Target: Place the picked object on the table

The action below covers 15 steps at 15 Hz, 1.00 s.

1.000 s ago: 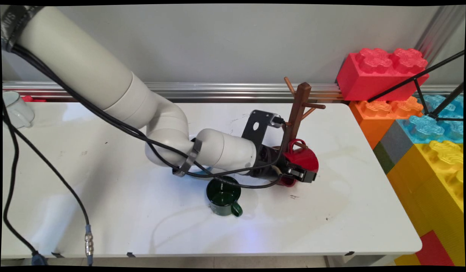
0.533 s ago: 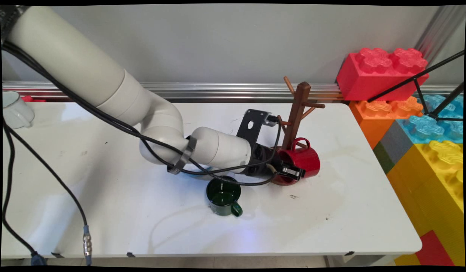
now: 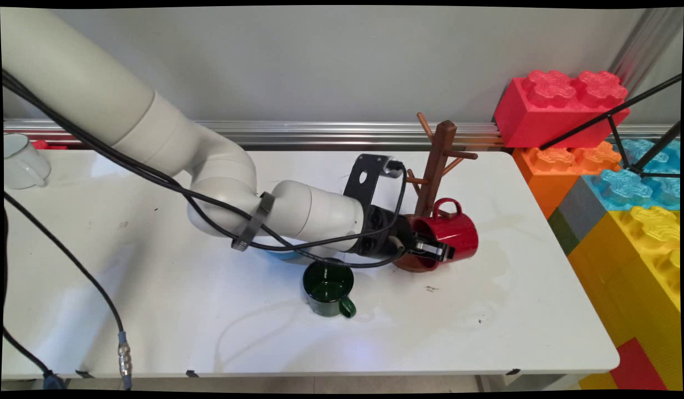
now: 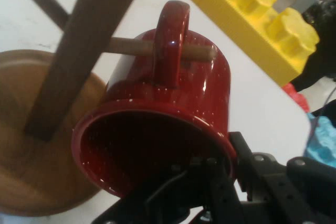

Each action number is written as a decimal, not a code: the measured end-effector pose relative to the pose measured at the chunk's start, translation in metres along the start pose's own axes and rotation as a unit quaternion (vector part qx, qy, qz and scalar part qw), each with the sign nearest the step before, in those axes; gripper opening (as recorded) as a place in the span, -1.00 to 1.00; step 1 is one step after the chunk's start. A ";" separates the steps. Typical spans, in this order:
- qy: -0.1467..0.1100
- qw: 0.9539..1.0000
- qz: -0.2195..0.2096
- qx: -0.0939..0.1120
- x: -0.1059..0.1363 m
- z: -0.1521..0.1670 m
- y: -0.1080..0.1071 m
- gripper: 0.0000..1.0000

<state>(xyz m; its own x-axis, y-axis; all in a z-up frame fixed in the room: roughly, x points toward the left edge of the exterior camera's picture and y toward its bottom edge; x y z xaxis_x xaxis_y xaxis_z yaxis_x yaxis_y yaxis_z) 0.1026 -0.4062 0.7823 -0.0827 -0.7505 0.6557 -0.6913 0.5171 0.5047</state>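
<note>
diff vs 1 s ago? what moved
The gripper, still shut on the red mug, carried it toward the table's right, along the lowest peg of the wooden mug tree; the peg now runs through the mug's handle. The arm's elbow swung left. The green mug, the white cup and the mug tree stayed put.

arm reaches in low from upper left, forearm near level over table. gripper (image 3: 434, 250) (image 4: 223, 169) points right, fingers clamped across a rim, one inside, one outside.
</note>
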 end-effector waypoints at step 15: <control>-0.035 0.997 0.009 -0.062 -0.007 -0.055 0.048 -1.00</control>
<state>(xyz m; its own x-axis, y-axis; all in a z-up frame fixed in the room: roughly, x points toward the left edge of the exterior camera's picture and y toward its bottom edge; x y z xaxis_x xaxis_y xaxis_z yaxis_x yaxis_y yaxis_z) 0.1092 -0.3532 0.8329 -0.1475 -0.7649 0.6270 -0.5959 0.5746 0.5609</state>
